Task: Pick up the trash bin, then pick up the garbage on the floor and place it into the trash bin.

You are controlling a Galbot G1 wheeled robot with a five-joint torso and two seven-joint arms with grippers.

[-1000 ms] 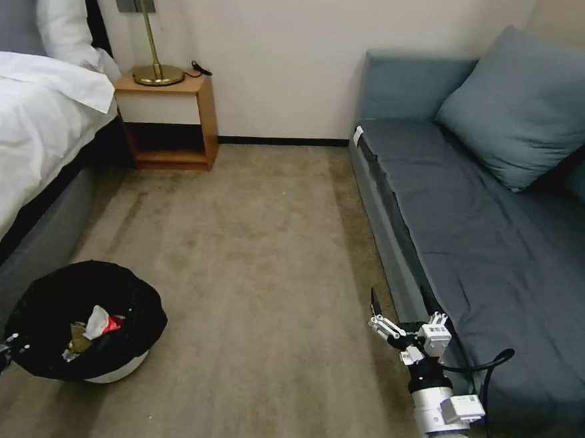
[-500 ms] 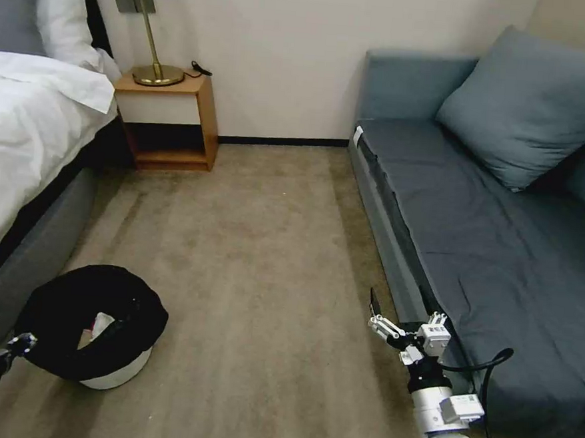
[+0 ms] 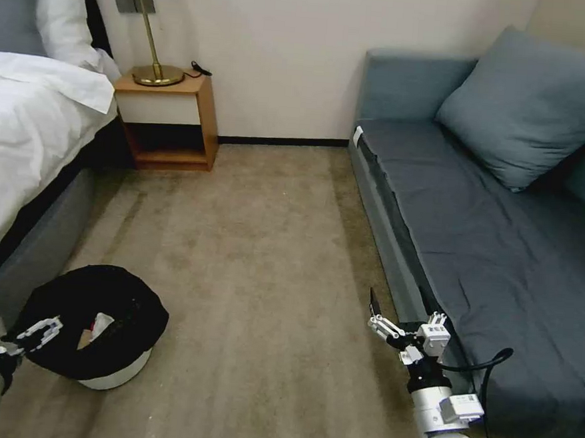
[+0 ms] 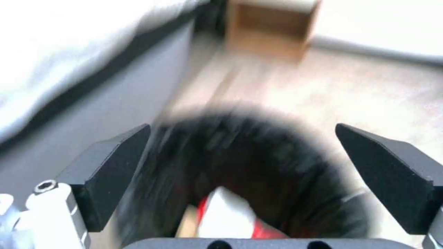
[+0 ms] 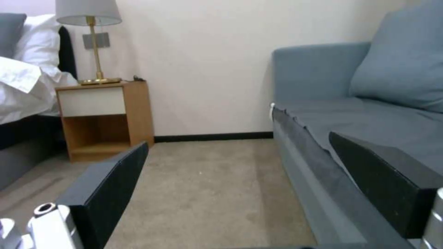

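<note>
The trash bin (image 3: pixel 111 370), low, white and lined with a wrinkly black bag (image 4: pixel 258 155), stands on the carpet at the lower left beside the bed. A red-and-white piece of garbage (image 3: pixel 98 323) lies inside it and shows blurred in the left wrist view as garbage (image 4: pixel 226 216). My left gripper (image 3: pixel 45 330) is open at the bin's near-left rim. In the left wrist view the left gripper (image 4: pixel 242 128) has its black fingers spread wide apart, with the rim beyond them. My right gripper (image 3: pixel 374 315) hangs open and empty by the sofa's front edge, seen as the right gripper (image 5: pixel 238 140) facing the far wall.
A bed (image 3: pixel 24 133) with white sheets runs along the left. A wooden nightstand (image 3: pixel 169 114) with a brass lamp (image 3: pixel 152 29) stands at the wall. A blue-grey sofa (image 3: pixel 492 226) fills the right side. Bare carpet (image 3: pixel 257 243) lies between them.
The bin's black bag has folded inward a little, so the garbage inside shows less. My left gripper has come off the bin's rim, opened and moved up and right. The right arm has stayed still.
</note>
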